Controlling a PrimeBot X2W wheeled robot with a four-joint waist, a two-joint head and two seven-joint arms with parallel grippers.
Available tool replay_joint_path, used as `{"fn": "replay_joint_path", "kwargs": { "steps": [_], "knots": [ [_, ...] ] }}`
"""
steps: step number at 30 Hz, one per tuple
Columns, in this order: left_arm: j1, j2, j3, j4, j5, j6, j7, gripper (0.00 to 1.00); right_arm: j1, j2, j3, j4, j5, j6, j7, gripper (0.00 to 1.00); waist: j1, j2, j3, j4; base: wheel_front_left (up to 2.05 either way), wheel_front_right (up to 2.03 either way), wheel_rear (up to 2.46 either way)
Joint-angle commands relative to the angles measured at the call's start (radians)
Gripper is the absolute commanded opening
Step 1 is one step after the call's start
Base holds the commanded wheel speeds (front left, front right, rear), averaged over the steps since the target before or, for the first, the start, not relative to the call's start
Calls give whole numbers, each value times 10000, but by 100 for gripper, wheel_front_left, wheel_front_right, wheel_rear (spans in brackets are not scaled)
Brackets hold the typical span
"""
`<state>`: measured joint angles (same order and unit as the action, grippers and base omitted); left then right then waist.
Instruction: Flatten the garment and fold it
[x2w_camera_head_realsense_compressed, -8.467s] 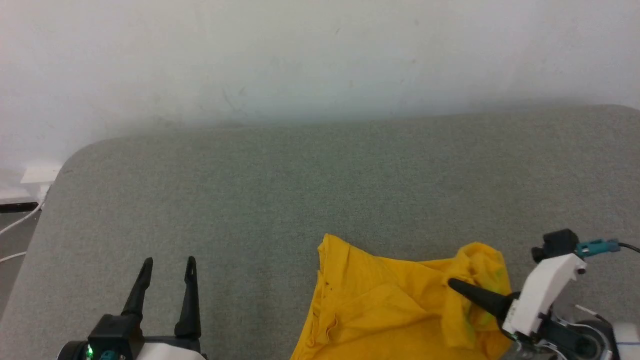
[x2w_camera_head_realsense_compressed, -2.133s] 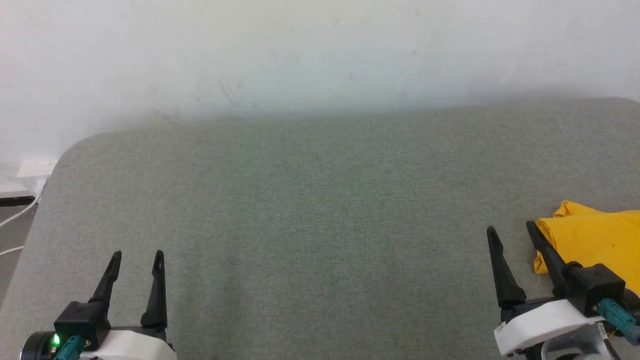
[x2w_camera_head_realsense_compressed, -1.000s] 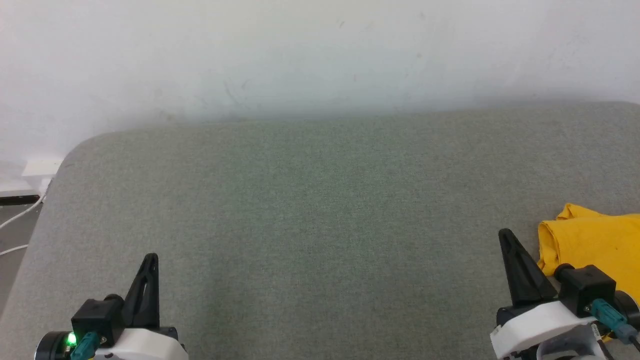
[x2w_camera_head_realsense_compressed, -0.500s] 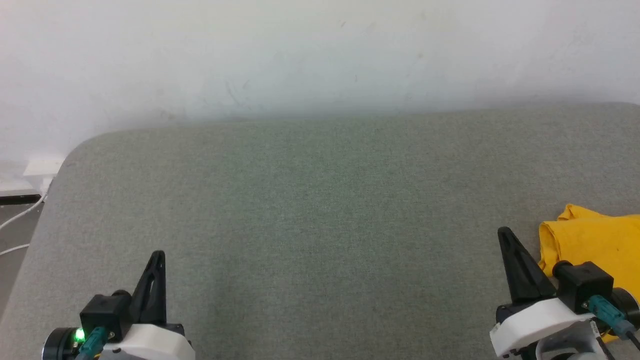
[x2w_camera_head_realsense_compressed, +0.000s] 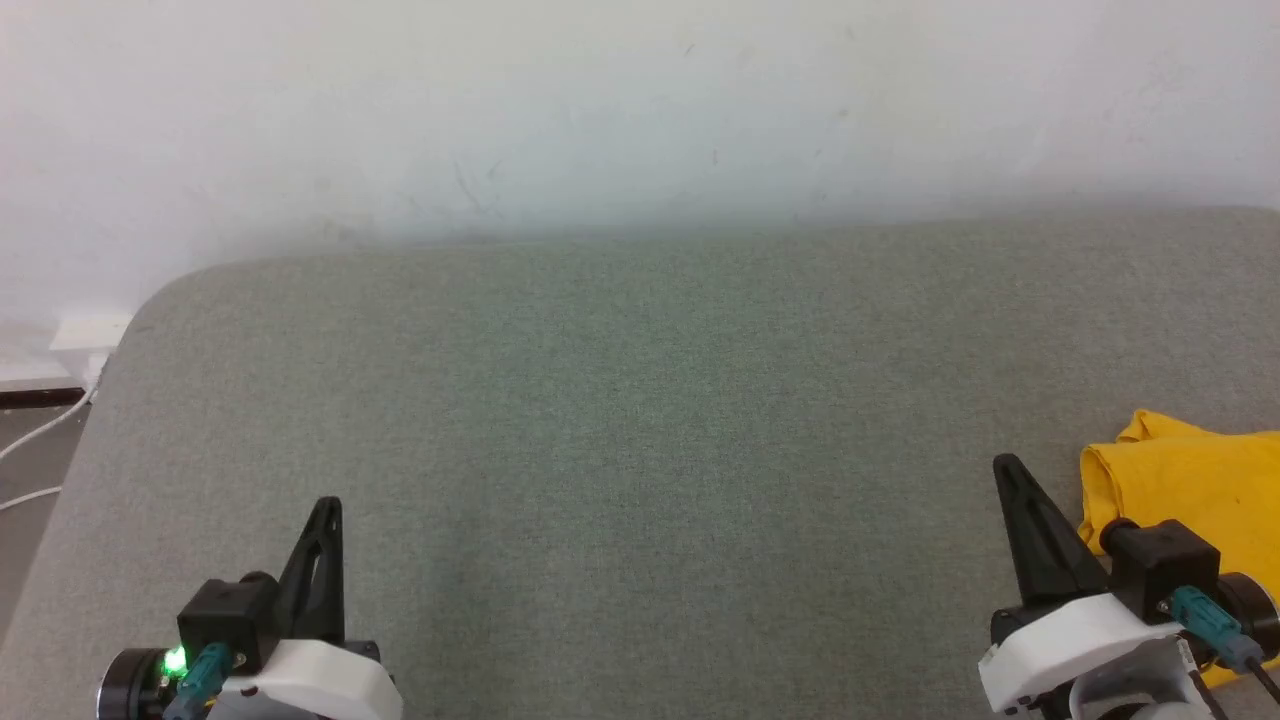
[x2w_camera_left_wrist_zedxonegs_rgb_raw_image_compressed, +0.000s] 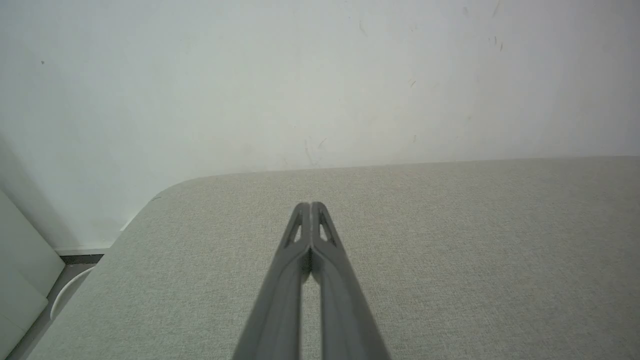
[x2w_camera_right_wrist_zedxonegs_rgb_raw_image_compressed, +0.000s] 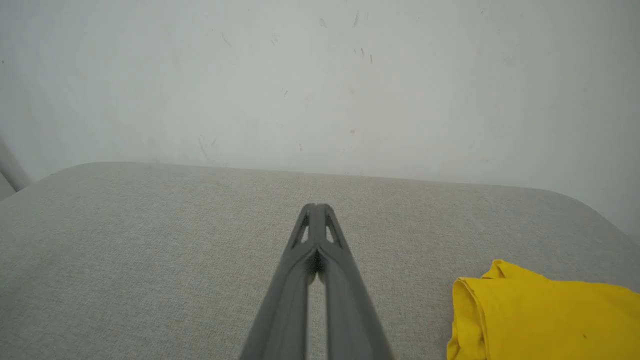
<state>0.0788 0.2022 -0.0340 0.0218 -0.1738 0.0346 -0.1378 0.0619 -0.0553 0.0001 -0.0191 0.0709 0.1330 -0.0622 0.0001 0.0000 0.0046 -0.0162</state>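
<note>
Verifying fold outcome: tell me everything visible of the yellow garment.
The garment is bright yellow soft cloth, folded into a layered bundle with a rounded fold edge facing the right gripper. Its visible side is plain. It lies on the grey fabric surface at the robot's far right, cut off by the frame edge, apart from that shut gripper.

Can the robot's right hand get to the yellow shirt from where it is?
Probably yes. The shirt lies on the grey pad just right of the shut right hand, with only bare pad between them. The hand would have to open first.
</note>
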Motion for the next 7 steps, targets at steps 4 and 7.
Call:
{"fn": "replay_joint_path", "kwargs": {
  "steps": [4, 7],
  "knots": [
    [-190, -132, 69, -57, 186, -91, 118, 0, -175, 21, -2, 30, -76, -10, 51, 0, -1, 0, -2, 8, 0, 0, 0],
    [-215, -190, 81, -64, 251, -102, 171, 0, -193, 22, -1, 37, -102, -10, 75, 0, -1, 0, -4, 15, 0, 0, 0]
  ]
}}
